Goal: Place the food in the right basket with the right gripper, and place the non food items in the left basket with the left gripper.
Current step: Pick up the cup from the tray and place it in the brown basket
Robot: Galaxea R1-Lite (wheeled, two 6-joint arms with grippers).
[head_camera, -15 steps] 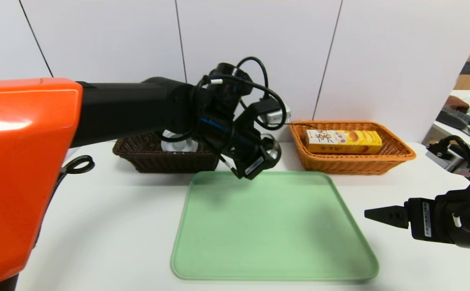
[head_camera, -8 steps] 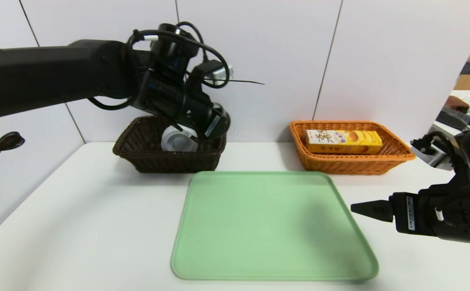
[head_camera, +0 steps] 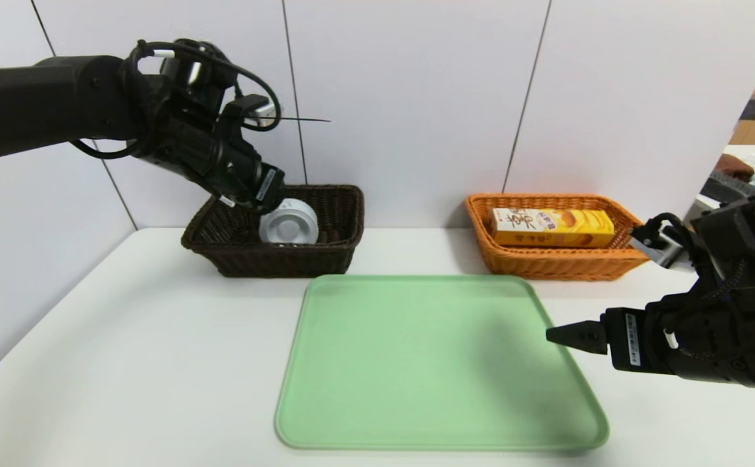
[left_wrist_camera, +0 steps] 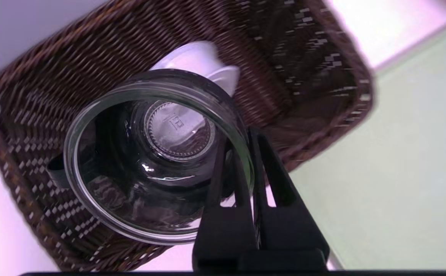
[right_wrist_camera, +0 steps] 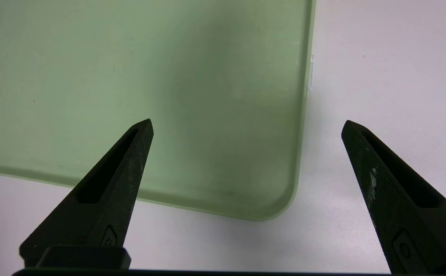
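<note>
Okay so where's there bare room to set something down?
The green tray is bare, as is the white table left of it. It's crowded over the dark basket, where the left gripper holds a glass dish.

Large brown Chinese characters, not surely legible, on the yellow snack box point(head_camera: 552, 227).

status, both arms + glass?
Left end effector shut on glass cup's rim, over dark basket. Right end effector open beside tray's right edge. Nothing visibly blocking.
</note>
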